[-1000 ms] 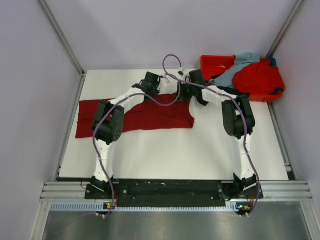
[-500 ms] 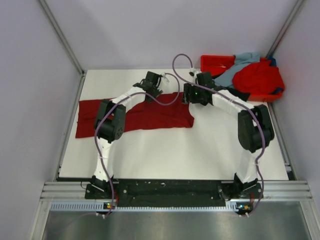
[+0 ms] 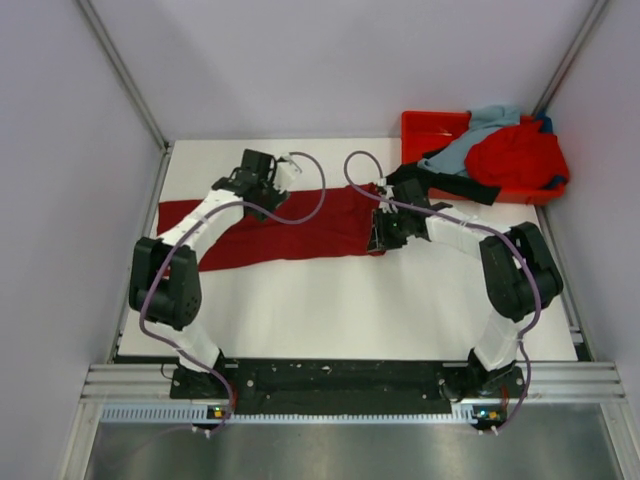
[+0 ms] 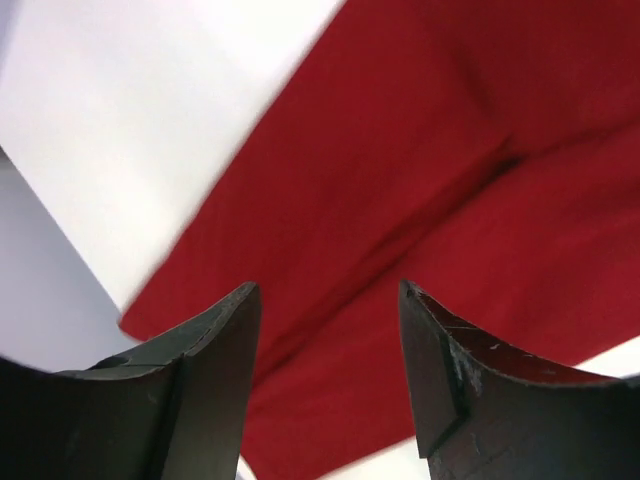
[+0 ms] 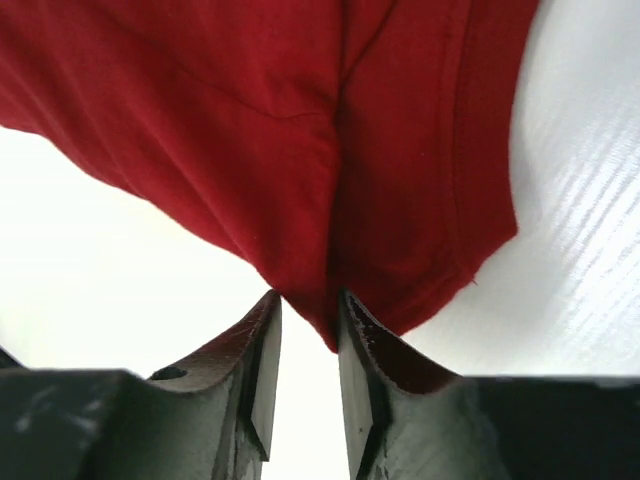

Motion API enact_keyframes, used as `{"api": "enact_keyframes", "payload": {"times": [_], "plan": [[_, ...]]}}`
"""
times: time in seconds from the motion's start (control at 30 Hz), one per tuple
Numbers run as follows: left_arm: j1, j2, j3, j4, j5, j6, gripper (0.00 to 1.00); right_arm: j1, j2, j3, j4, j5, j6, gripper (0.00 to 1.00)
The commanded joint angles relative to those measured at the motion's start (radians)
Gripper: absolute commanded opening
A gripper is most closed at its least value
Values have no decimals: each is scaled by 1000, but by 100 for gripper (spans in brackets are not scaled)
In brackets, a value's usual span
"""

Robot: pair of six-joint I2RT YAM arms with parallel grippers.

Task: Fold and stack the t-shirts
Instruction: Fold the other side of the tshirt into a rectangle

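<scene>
A dark crimson t-shirt (image 3: 300, 230) (image 4: 400, 150) (image 5: 250, 120) lies as a long folded strip across the white table. My left gripper (image 3: 258, 185) (image 4: 325, 290) hovers open above its far edge, left of centre, with nothing between the fingers. At the strip's near right corner my right gripper (image 3: 380, 238) (image 5: 308, 300) has its jaws drawn close, and the cloth corner lies between the tips, not yet pinched. A bright red t-shirt (image 3: 515, 155), a pale grey-blue one (image 3: 475, 135) and a black one (image 3: 470, 185) are heaped in the tray.
The orange-red plastic tray (image 3: 430, 122) stands at the table's back right corner, close behind the right arm. Grey walls enclose the table on the left, back and right. Purple cables loop over both forearms.
The left arm swung left along the shirt's far edge and its jaws opened. The right gripper let go, came down to the near right corner and narrowed on it.
</scene>
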State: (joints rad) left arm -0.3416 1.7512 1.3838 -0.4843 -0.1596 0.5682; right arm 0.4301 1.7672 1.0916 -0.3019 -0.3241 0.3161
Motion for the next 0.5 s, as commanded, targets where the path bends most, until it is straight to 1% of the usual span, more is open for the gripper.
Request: {"api": "enact_keyframes", "payload": {"times": [0.0, 0.03, 0.1, 0.23, 0.47], "plan": [[142, -24, -130, -56, -8, 13, 61, 7, 1, -25, 78, -65, 40, 20], [183, -16, -150, -57, -20, 10, 60, 7, -3, -41, 79, -78, 43, 12], [231, -10, -175, -50, -55, 10, 59, 2, -18, -84, 78, -75, 57, 0], [302, -13, -255, -5, -119, 39, 59, -19, -69, -179, 72, -69, 83, 0], [334, -2, -364, 24, -150, 87, 59, -24, -104, -231, -22, -47, 74, 0]]}}
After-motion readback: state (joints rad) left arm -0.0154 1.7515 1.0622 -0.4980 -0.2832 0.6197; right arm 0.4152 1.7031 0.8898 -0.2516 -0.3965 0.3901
